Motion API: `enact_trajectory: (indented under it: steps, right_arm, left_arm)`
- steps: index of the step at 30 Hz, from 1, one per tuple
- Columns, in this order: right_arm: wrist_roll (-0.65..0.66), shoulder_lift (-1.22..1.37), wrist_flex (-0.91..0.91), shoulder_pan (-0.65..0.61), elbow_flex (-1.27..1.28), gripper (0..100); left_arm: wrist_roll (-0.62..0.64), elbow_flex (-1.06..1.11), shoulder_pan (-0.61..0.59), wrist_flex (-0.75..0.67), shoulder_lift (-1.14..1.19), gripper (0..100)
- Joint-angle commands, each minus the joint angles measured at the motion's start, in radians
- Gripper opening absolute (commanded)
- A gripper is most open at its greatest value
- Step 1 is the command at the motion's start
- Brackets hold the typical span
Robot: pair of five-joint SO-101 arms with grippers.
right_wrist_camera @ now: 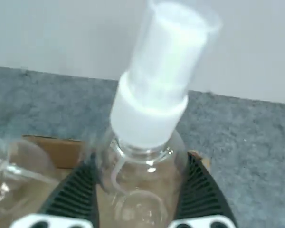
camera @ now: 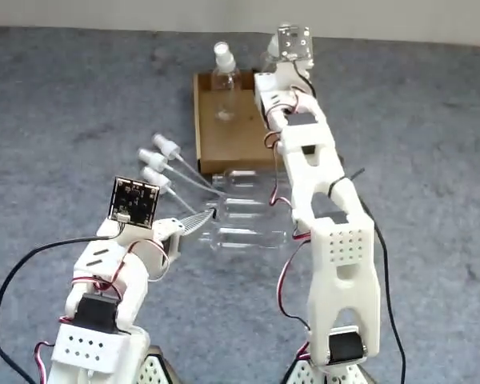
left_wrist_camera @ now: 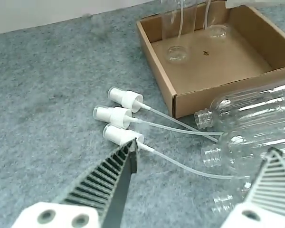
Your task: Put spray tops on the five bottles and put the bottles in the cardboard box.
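A grey, carpet-like surface (camera: 80,96) is spread over the whole table, and a plain pale wall (camera: 104,12) is seen beyond its far edge. A cardboard box (camera: 232,144) is set at the far middle. At its far right corner a capped bottle (right_wrist_camera: 147,183) is held upright, with the right gripper (right_wrist_camera: 141,164) pressed against both its sides. A second capped bottle (camera: 224,76) stands upright to the left of it, inside the box. Just near of the box, three uncapped bottles (camera: 244,208) are laid on their sides, necks to the left. To their left, three spray tops (left_wrist_camera: 113,116) are laid on the carpet, their thin tubes reaching towards those necks. The left gripper (left_wrist_camera: 203,148) is held above the nearest spray top and nearest bottle with its jaws spread wide, nothing between them.
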Motion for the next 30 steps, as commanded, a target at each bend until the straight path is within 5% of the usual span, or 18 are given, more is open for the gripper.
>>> enact_trajectory:
  steps: [1, 19, 30]
  right_arm:
    - [-0.011, -0.015, -0.019, -0.002, -0.097, 0.4]
    - [-0.011, 0.054, 0.044, -0.008, -0.136, 0.5]
    - [-0.011, 0.056, 0.044, -0.010, -0.136, 18.5]
  left_arm:
    - [0.009, -0.002, -0.012, -0.020, -0.007, 33]
    - [0.009, -0.002, -0.012, -0.020, -0.007, 33]
    - [0.009, -0.002, -0.012, -0.020, -0.007, 33]
